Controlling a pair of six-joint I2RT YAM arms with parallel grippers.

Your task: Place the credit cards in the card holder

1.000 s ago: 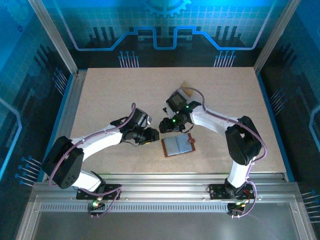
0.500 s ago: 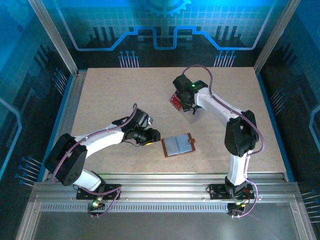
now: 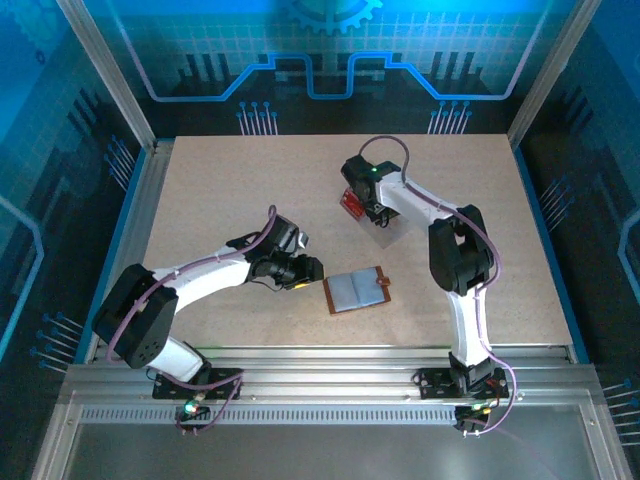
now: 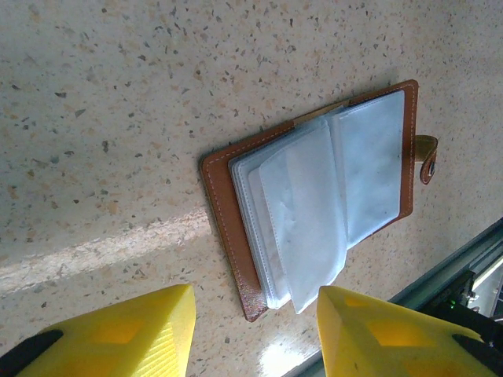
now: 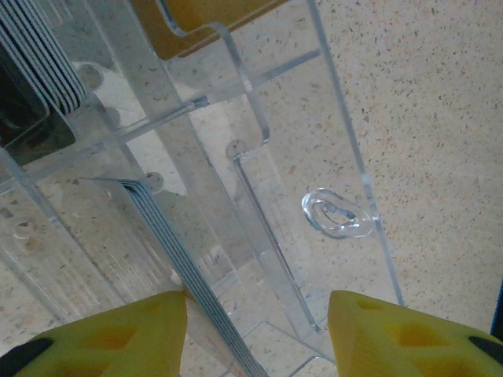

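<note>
Right wrist view looks down past the right pincer point(image 5: 255, 342), whose yellow fingers point(image 5: 110, 338) stand spread with nothing pinched, onto the clear tray point(image 5: 346, 165) and its upright dividers. A stack of credit cards point(image 5: 169, 247) stands on edge in one compartment, showing as a bundle of thin blue-grey lines. Its long axis runs slantwise from upper left to lower right of that picture, and its lower end passes between the two fingers, closer to the one on the picture's left; whether that finger touches it cannot be told. Another striped stack point(image 5: 47, 71) fills the neighbouring compartment, and a tan card point(image 5: 204, 20) sits in the one beyond. In the left wrist view the left pincer point(image 4: 255, 338) is likewise spread and empty, and the card holder point(image 4: 314, 212) lies open just beyond its fingertips, pale pockets up, with its snap tab point(image 4: 427, 157) on the far side from the pincer. From the top external view the holder rests on the desk point(image 3: 220, 190) between the two arms, towards their bases. The left pincer is just beside its left edge, while the right pincer hangs over the tray, well apart from the holder and farther up the desk, with a red card point(image 3: 351, 207) showing beside it. The right arm is clearly the nearer to the cards, so the pick probably falls to it. Since the stack lies askew to the line between its fingers, the wrist likely needs some turning before the fingers can close across a card's faces.
</note>
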